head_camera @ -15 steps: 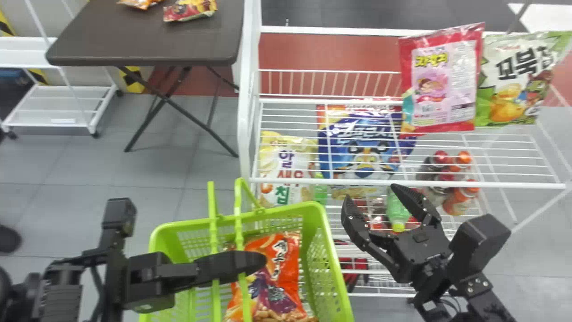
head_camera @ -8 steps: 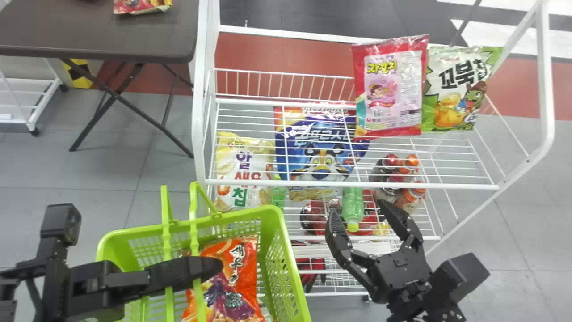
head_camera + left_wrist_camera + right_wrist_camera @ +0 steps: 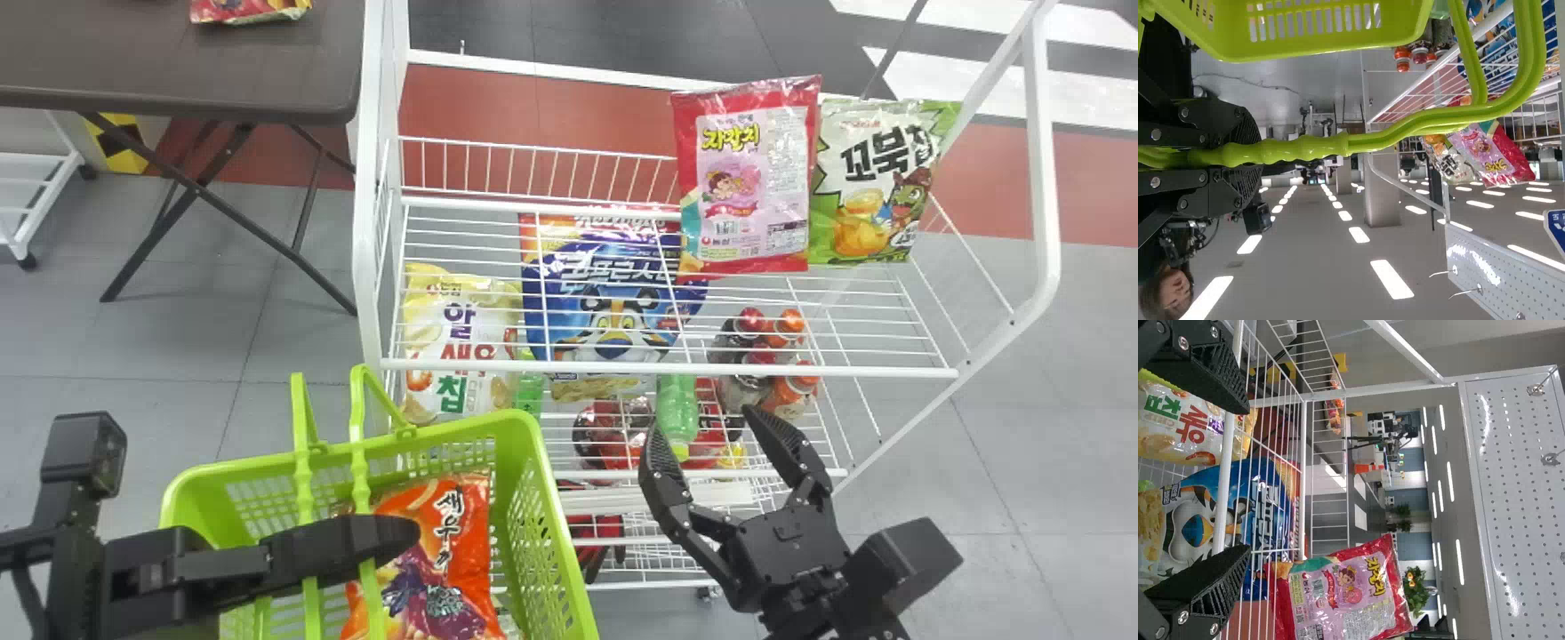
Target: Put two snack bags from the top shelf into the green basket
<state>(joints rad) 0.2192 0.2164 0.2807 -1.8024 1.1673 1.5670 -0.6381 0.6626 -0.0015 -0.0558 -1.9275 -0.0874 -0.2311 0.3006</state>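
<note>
Left gripper: at about 8 o'clock on the head view's dial, there it was, the left gripper (image 3: 1243, 155) with its fingers closed round the basket's handle (image 3: 1405, 127), presumably to hang it steady for loading.
Right gripper: over at 4 o'clock, the right gripper (image 3: 704, 422) had its fingers spread wide, nothing between them, probably kept free for a pick.
Top shelf: two candidates up on the top shelf (image 3: 622, 366)! The red-and-pink snack bag (image 3: 742, 191) stood between 1 and 2 o'clock, the green-and-white snack bag (image 3: 867, 182) just beside it at 2, both upright, faces out, which looked handy for a pinch near an upper edge.
Green basket: down at 7 o'clock, the green basket (image 3: 523, 533) waited open-topped in front of the rack, and inside lay an orange snack bag (image 3: 455, 533); whether it counted towards the two, no telling.
Lower rack: below the top shelf's wires, a blue tiger-printed bag (image 3: 582, 307) sat near the dial's centre, a yellow-and-white snack bag (image 3: 458, 342) towards 9 o'clock, and a green bottle (image 3: 677, 413) towards 4.
</note>
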